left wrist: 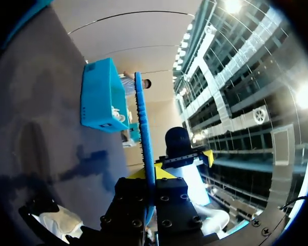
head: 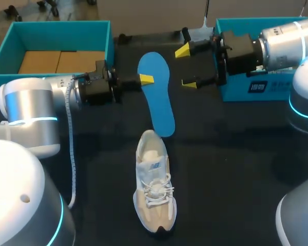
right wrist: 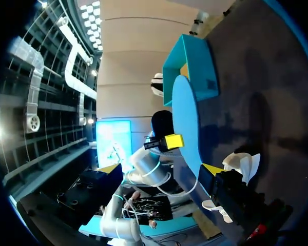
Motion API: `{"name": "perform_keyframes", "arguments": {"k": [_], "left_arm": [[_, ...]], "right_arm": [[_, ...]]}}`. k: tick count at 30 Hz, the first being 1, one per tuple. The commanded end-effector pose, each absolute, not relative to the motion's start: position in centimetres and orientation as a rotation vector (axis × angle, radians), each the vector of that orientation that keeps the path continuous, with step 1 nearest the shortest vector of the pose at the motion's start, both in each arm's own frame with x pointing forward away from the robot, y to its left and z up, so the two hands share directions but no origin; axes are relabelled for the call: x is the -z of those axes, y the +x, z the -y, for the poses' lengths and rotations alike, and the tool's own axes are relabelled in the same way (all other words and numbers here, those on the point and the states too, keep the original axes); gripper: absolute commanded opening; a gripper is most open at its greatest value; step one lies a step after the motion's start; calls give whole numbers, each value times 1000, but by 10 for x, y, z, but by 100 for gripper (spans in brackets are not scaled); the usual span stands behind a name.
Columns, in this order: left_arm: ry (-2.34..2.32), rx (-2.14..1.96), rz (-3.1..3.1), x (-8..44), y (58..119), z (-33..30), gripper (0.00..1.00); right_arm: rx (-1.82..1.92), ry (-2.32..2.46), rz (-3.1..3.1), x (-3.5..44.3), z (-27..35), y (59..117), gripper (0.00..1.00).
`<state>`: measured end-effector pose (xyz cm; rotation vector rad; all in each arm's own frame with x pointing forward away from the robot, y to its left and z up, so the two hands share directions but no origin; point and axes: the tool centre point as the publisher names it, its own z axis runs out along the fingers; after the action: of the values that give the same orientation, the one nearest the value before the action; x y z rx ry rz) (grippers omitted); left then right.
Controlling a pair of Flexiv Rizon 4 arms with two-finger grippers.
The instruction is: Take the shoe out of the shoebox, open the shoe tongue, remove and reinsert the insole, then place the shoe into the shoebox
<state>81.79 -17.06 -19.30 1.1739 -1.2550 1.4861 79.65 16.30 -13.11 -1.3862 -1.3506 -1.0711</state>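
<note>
A blue insole (head: pixel 156 97) hangs above the black table, heel end low over the shoe. My left gripper (head: pixel 146 79) is shut on its edge near the toe end; in the left wrist view the insole (left wrist: pixel 143 138) stands edge-on between that gripper's (left wrist: pixel 150 177) yellow tips. My right gripper (head: pixel 186 66) is open just right of the insole, not touching it. In the right wrist view the insole (right wrist: pixel 187 123) is ahead of the open right gripper (right wrist: pixel 160 169). The white and beige shoe (head: pixel 154 189) lies on the table, toe toward the front edge.
A teal shoebox (head: pixel 51 36) with brown cardboard inside stands at the back left. A second teal box part (head: pixel 246 56) sits at the back right, under my right arm. A white cable hangs from my left arm.
</note>
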Motion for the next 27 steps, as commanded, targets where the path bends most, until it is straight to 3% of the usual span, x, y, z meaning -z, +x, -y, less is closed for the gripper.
{"name": "perform_keyframes", "arguments": {"k": [1,8,11,23,27], "left_arm": [[1057,-1559,1349,188,818,154,0],[713,-1804,1552,169,818,134,0],[310,-2169,1815,166,812,126,0],[310,-2169,1815,166,812,126,0],[-11,-2218,1972,148,799,123,0]], "right_arm": [[1073,-1387,1349,133,-165,796,100],[1073,-1387,1349,133,-165,796,100],[1073,-1387,1349,133,-165,796,100],[1073,-1387,1349,133,-165,796,100],[1073,-1387,1349,133,-165,796,100]]}}
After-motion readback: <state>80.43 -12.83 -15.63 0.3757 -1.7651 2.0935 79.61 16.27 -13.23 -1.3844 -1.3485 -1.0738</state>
